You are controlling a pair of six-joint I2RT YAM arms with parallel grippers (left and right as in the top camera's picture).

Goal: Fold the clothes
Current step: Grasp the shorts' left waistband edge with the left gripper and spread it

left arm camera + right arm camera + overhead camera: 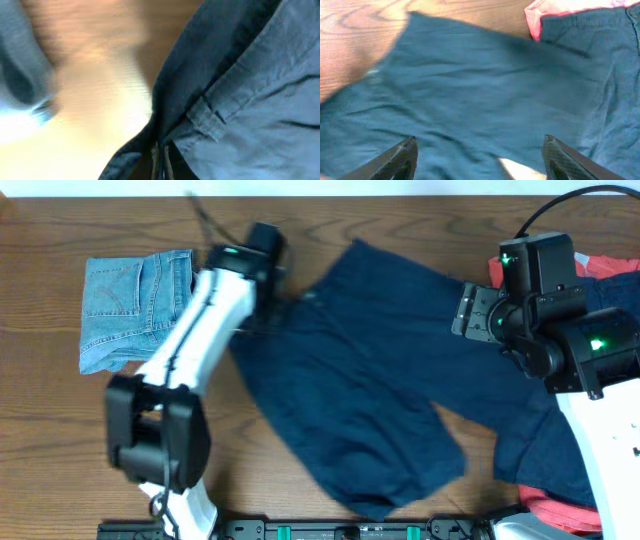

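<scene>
Left tool [161,156] was clamped tight, and what a tidy pinch it was: its two fingers met at the bottom of the left wrist view with the edge of the navy shorts [370,380] nipped between them, just below a belt loop [206,117] on the waistband. From overhead that left tool [272,280] sat at the upper left corner of the shorts, its white arm reaching up across the table [60,430]. The shorts lay spread and rumpled on a slant over the middle of the table, one end up near the far edge, the other down near the front edge. Over on the other side, the right tool [480,150] stood wide open, its fingers [405,157] well apart above the dark cloth and gripping nothing. Overhead, the right tool [470,310] hung over the right part of the shorts. A folded denim garment [130,305] rested flat at the far left, apart from the shorts. At the right edge a coral-red garment [560,505] peeked out from under a second navy garment [545,450], and its pink edge [535,15] showed at the top of the right wrist view, touching the shorts.
</scene>
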